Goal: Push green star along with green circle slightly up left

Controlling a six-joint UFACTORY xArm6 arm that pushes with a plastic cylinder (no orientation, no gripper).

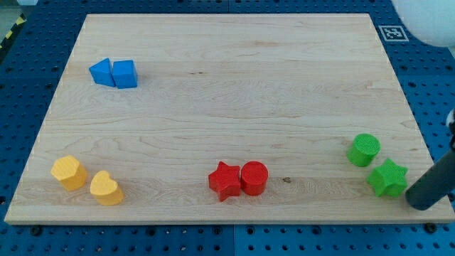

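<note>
The green star lies near the board's right edge at the view's lower right. The green circle stands just up and left of it, almost touching. My tip is at the end of the dark rod that comes in from the right edge. It sits just below and right of the green star, close to it, at the board's edge.
A red star and red circle touch at the bottom middle. Two yellow blocks lie at the bottom left. Two blue blocks lie at the top left. The wooden board ends just right of the star.
</note>
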